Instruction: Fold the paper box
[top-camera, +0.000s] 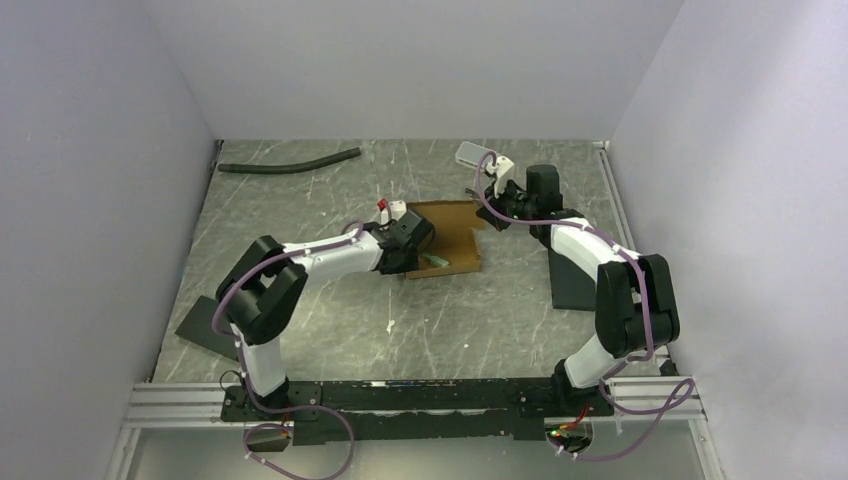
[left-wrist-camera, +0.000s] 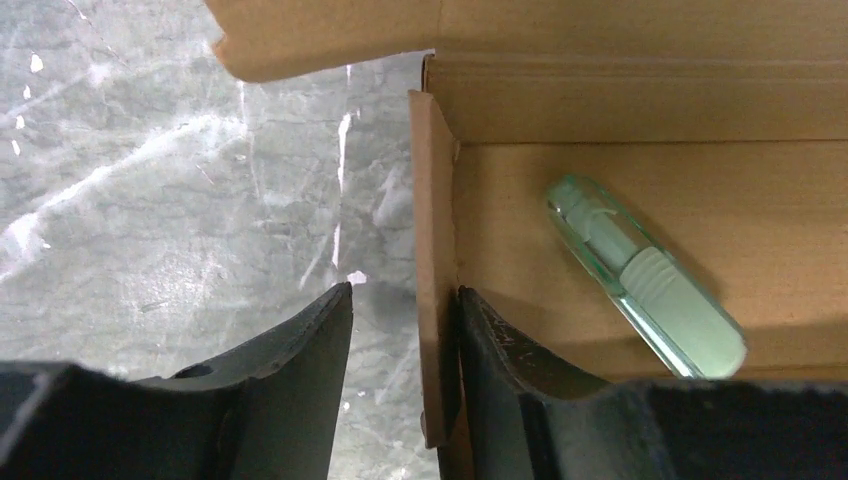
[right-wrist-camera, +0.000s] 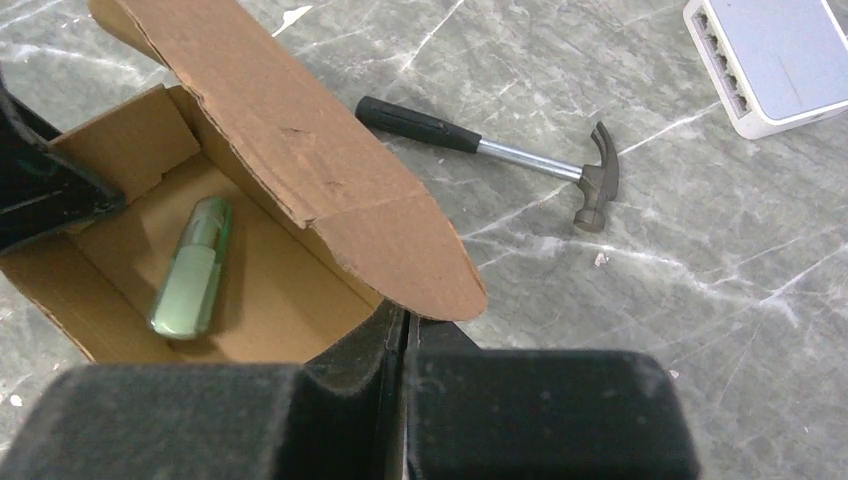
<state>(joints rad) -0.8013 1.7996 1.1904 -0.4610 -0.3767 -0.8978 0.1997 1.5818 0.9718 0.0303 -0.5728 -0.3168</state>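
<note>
- Two hands meet at the paper box (top-camera: 452, 238), which sits open near the middle of the surface (top-camera: 450, 320) with its lid flap raised.
- The left hand (left-wrist-camera: 405, 295) straddles one short side wall with its fingers apart: one is inside against the cardboard, the other outside with a gap.
- The right hand (right-wrist-camera: 405, 322) has its fingers pressed together at the rounded end of the lid flap; whether cardboard is pinched between them cannot be told.
- A green tube (right-wrist-camera: 190, 270) lies inside the box.
- A hammer (right-wrist-camera: 500, 150) and a white device (right-wrist-camera: 770, 60) lie on the surface beyond it.
</note>
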